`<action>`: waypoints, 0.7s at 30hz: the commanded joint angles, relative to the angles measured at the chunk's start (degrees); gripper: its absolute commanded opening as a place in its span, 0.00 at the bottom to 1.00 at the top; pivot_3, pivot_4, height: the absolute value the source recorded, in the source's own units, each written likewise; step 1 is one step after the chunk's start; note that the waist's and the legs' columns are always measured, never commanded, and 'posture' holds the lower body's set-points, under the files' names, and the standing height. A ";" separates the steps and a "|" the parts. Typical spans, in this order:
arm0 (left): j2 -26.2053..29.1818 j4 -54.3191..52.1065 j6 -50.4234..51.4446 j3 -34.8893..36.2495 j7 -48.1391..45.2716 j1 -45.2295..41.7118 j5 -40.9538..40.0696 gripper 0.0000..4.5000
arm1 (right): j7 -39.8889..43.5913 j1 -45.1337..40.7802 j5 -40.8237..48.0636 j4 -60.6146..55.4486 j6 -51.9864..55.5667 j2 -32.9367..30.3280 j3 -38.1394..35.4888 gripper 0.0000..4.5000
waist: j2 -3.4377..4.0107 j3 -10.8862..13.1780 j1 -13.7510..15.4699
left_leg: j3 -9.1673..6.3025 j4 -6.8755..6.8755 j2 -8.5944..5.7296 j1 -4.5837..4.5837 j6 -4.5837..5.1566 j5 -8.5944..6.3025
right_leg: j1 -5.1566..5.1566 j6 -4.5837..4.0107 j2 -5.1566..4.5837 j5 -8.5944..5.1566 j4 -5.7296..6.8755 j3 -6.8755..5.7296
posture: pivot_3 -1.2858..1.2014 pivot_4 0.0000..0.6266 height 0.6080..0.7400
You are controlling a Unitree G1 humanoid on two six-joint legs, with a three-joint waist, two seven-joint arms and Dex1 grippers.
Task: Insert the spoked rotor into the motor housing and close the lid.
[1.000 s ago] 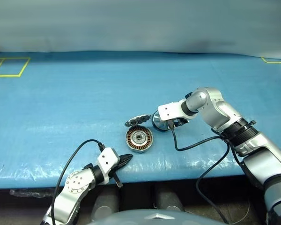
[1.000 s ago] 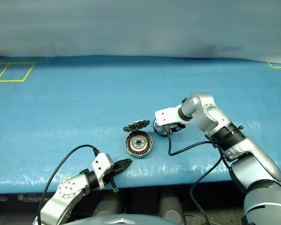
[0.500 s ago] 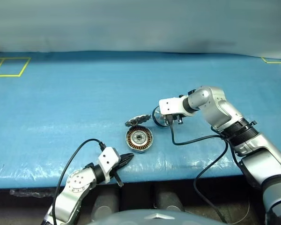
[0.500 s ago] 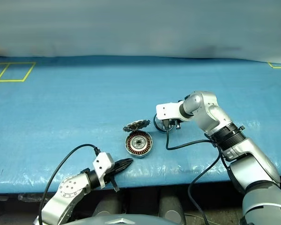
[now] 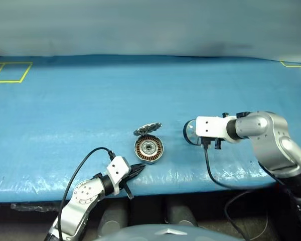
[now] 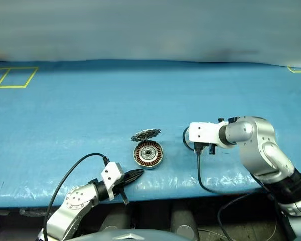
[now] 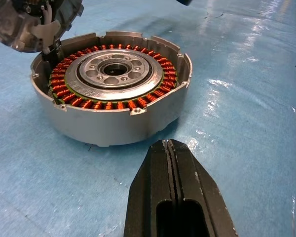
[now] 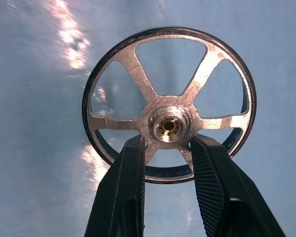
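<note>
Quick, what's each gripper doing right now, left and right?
Left gripper: shut, empty, just short of the motor housing.
Right gripper: shut on the spoked rotor, pinching its hub.

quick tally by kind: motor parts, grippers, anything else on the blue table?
Motor parts: 3: spoked rotor, motor housing, lid, tilted up at the housing's rim.
Grippers: 2: left gripper, shut and empty; right gripper, shut on the rotor's hub.
Yellow tape outlines on the blue table: 2.
Total: 7
</note>
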 commanded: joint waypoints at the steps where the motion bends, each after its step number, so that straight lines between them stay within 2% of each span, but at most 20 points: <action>1: 0.03 -0.88 0.03 -0.53 -0.79 -0.43 -0.47 0.00 | 1.51 0.73 2.65 -10.21 7.90 -0.59 -1.30 0.22 | 0.00 0.00 0.05 | 0.00 0.04 0.00 0.00 -0.02 0.01 | 0.01 -0.03 0.00 0.01 0.00 0.00 | 0.52 0.24 1.00; 10: -0.37 -0.82 -0.22 -0.99 -0.88 -0.90 -0.19 0.00 | -1.80 -9.40 12.34 -17.41 26.17 7.89 3.90 0.22 | -0.05 0.03 0.15 | 0.02 0.32 0.01 0.06 -0.03 0.06 | 0.12 -0.16 -0.01 0.07 -0.04 0.02 | 0.52 0.24 1.00; 14: -1.25 -0.50 -2.69 -0.42 0.42 -0.52 0.10 0.00 | -5.56 -14.18 15.20 -15.85 30.40 11.82 8.28 0.22 | -0.05 0.02 0.17 | -0.03 0.23 -0.02 0.02 -0.03 0.06 | 0.09 -0.19 -0.02 0.08 -0.03 0.01 | 0.52 0.24 1.00; 21: -1.66 0.47 -7.72 0.51 2.14 1.09 0.85 0.00 | -9.94 -17.13 19.77 -14.23 32.33 13.70 13.12 0.22 | -0.05 0.02 0.12 | -0.08 0.12 -0.02 -0.05 -0.02 0.05 | 0.03 -0.14 -0.06 0.10 -0.07 -0.01 | 0.52 0.24 1.00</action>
